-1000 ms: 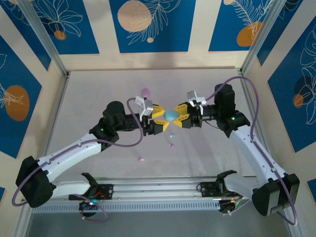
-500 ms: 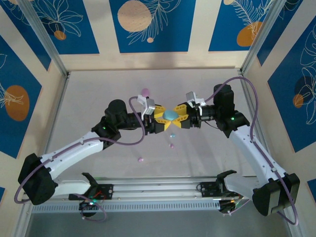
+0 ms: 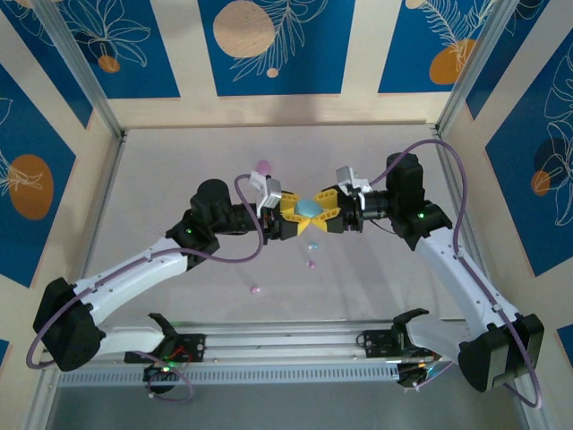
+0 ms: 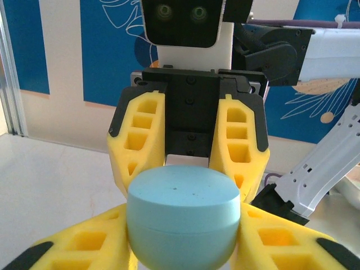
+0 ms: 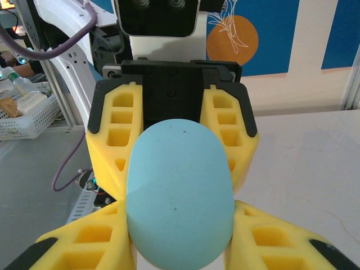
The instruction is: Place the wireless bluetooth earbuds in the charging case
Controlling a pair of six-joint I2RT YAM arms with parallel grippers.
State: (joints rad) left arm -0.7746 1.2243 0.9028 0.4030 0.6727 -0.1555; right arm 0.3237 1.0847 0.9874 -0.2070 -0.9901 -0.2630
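A light blue oval charging case (image 3: 310,209) hangs in the air above the table's middle, closed, held from both sides. My left gripper (image 3: 292,216) is shut on its left end and my right gripper (image 3: 329,213) on its right end. In the left wrist view the charging case (image 4: 183,216) sits between my yellow fingers (image 4: 73,250), with the right gripper's fingers behind it. The right wrist view has the charging case (image 5: 180,191) pressed between yellow pads (image 5: 84,244). Three tiny earbuds lie on the table below: a light blue one (image 3: 312,245), a purple one (image 3: 311,263), a pink one (image 3: 254,289).
A pink oval case (image 3: 263,167) lies on the table behind the left gripper. Wooden walls with blue panels close in the table on three sides. A metal rail (image 3: 286,345) with the arm bases runs along the near edge.
My left gripper has moved a little right and closed its jaws onto the charging case. The right gripper has kept its hold and hardly moved.
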